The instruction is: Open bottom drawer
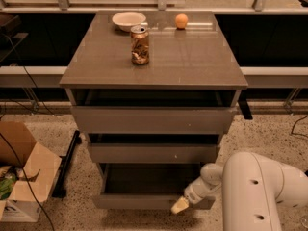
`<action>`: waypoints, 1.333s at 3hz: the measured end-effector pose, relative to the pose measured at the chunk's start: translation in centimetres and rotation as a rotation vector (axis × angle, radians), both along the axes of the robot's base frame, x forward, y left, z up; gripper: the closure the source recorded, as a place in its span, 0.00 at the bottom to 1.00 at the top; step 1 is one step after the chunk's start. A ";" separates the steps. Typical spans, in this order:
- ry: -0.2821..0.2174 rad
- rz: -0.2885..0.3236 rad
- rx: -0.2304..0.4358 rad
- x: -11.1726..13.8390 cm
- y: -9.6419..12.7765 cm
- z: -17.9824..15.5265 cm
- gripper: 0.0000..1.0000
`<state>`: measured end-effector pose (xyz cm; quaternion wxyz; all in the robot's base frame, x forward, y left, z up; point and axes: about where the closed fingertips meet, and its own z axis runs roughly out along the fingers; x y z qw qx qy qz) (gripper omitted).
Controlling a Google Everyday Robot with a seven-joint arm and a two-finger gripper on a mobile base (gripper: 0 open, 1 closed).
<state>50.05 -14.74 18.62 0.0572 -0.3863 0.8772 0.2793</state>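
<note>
The bottom drawer [139, 201] is the lowest, slimmest grey-beige front of the cabinet. It stands pulled out toward me, with its dark inside showing above the front. My gripper [180, 206] is at the drawer front's right end, with its fingertips down at the lower edge, on the end of the white arm [260, 191] that comes in from the lower right. The middle drawer [153, 153], with a small white speck, and the top drawer [153, 120] are each pulled out a little.
On the cabinet top [192, 52] stand a drink can [140, 44], a white bowl [128, 19] and an orange [181, 21]. An open cardboard box [21, 172] lies on the speckled floor at left. A dark bar [66, 163] leans by the cabinet's left side.
</note>
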 end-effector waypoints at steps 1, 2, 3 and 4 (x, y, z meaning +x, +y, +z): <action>0.005 0.001 0.002 -0.1 0.1 0.0 0.00; 0.076 -0.010 0.028 -3.9 0.6 0.1 0.00; 0.189 -0.039 0.070 -9.6 1.6 0.4 0.00; 0.189 -0.039 0.070 -9.6 1.6 0.4 0.00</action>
